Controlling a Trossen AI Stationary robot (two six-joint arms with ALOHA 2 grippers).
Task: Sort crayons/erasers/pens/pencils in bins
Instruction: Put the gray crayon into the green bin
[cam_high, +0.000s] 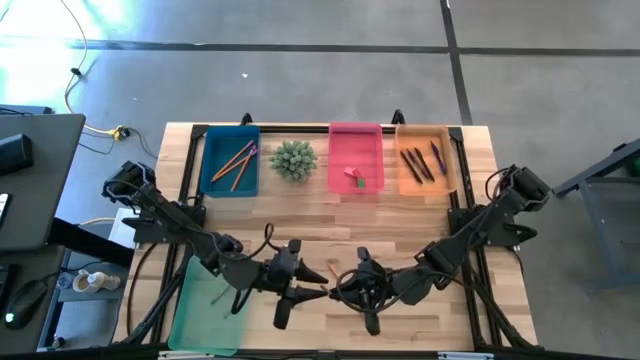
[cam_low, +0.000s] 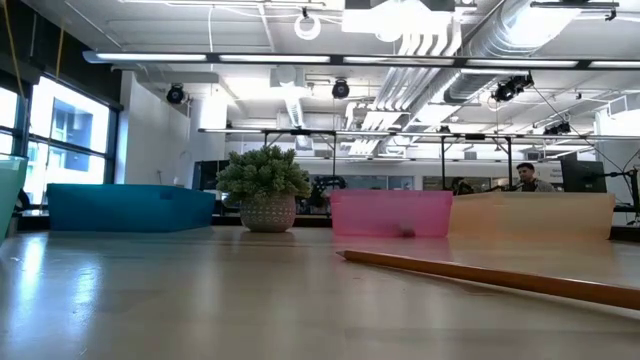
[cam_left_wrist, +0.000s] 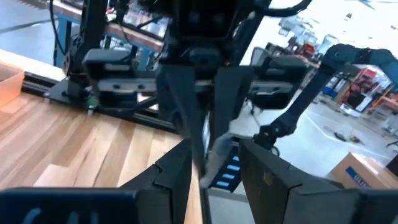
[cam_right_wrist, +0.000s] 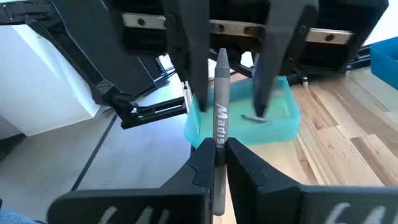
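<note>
Above the table's near middle my two grippers meet tip to tip. My right gripper (cam_right_wrist: 217, 149) is shut on a grey crayon (cam_right_wrist: 219, 106) with white lettering. My left gripper (cam_high: 312, 293) faces it, open. Its two dark fingers (cam_right_wrist: 189, 56) stand on either side of the crayon's pointed end; whether they touch it I cannot tell. The light green bin (cam_high: 207, 305) lies at the near left with one crayon (cam_right_wrist: 255, 118) in it. At the far edge, pencils lie in the blue bin (cam_high: 230, 160), erasers in the pink bin (cam_high: 355, 157) and pens in the orange bin (cam_high: 425, 158). My right gripper pinches the grey crayon between its two fingers, on the lettered part (cam_right_wrist: 219, 134) near its middle. The fingers come nearly level from the table's right and lie along the crayon. Its pointed end (cam_right_wrist: 221, 59) sticks out toward my left gripper, clear of the table.
A spiky green plant in a pot (cam_high: 293, 158) stands between the blue and pink bins. One long orange pencil (cam_low: 480, 275) lies loose on the wood near the front. Bare wood stretches between the bins and the grippers.
</note>
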